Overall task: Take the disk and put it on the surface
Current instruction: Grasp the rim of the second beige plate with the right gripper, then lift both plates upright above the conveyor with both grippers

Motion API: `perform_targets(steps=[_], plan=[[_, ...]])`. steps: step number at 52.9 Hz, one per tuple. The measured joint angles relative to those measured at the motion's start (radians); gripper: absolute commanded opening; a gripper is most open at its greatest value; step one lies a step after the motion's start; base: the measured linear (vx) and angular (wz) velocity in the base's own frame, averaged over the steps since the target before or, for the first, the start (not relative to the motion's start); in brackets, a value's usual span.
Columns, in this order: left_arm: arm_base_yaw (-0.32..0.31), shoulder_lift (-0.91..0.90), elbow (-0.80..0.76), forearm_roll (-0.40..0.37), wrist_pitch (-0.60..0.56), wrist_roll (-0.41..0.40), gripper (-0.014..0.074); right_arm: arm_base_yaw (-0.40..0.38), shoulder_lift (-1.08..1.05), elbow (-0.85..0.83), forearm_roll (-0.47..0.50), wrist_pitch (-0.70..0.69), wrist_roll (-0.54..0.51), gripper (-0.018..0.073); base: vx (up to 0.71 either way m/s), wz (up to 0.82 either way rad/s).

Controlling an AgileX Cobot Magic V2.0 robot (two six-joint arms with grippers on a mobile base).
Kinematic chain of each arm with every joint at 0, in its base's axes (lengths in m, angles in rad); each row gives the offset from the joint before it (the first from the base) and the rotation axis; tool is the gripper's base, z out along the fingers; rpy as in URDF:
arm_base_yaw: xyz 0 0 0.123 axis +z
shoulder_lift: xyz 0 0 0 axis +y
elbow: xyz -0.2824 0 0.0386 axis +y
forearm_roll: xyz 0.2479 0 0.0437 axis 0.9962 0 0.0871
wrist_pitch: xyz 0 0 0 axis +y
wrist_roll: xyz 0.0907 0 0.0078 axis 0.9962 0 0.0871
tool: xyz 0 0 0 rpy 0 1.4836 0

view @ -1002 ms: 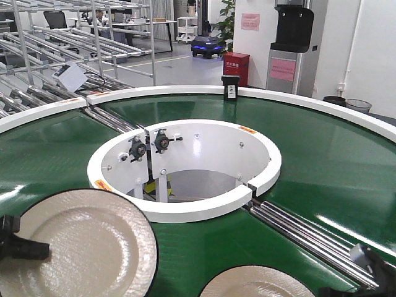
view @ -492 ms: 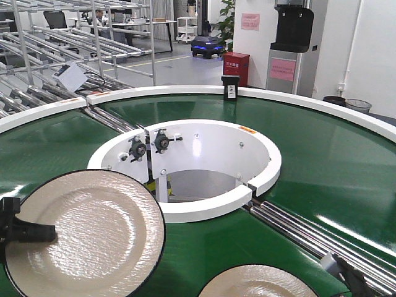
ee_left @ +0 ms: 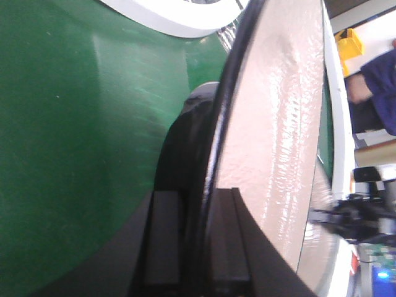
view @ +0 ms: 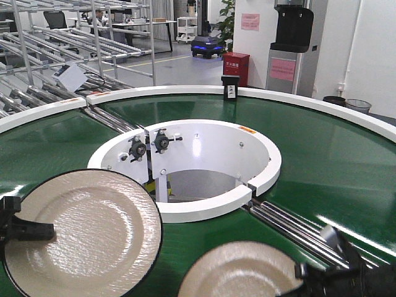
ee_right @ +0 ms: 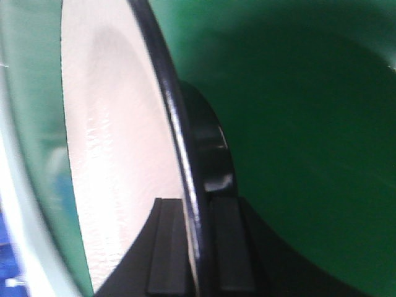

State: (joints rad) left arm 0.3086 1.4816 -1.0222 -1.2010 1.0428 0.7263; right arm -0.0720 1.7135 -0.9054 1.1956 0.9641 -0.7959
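Room: metal racks and a blue cart behind the green conveyor.
Left pincer: pinching left disk rim.
Right pincer: pinching right disk rim.

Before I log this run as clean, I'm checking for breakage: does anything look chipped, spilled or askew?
Nothing stands out. The left plate and right plate look whole, clamped at their rims by the left tool and right tool. No chips, cracks or spills show on the belt.
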Motion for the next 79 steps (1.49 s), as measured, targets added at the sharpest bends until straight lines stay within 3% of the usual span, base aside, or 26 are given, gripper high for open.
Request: perform_targets(steps=[11, 22, 30, 41, 50, 57, 79], plan=[[0.000, 0.000, 0.000, 0.011, -0.056, -0.015, -0.0001, 0.001, -0.124, -0.113, -0.007, 0.038, 0.175, -0.0008, 0.00, 0.00], [-0.001, 0.001, 0.001, 0.117, -0.116, -0.202, -0.0001, 0.005, -0.227, -0.215, -0.018, 0.081, 0.323, -0.0008, 0.00, 0.00], [-0.029, 0.002, 0.006, 0.137, -0.122, -0.255, -0.0001, 0.069, -0.237, -0.322, -0.018, 0.078, 0.395, -0.0008, 0.00, 0.00], [-0.185, -0.002, 0.009, 0.055, -0.070, -0.281, -0.0001, 0.186, -0.215, -0.469, -0.015, 0.071, 0.490, -0.0008, 0.00, 0.00], [-0.285, -0.053, 0.010, -0.039, -0.068, -0.282, -0.0001, 0.195, -0.213, -0.545, -0.013, 0.027, 0.535, -0.0008, 0.00, 0.00], [-0.311, -0.075, 0.010, -0.067, -0.073, -0.284, -0.0001, 0.195, -0.213, -0.575, -0.007, 0.003, 0.544, -0.0008, 0.00, 0.00], [-0.315, -0.077, 0.011, -0.066, -0.089, -0.284, -0.0001, 0.195, -0.210, -0.578, -0.011, 0.006, 0.544, -0.0008, 0.00, 0.00]])
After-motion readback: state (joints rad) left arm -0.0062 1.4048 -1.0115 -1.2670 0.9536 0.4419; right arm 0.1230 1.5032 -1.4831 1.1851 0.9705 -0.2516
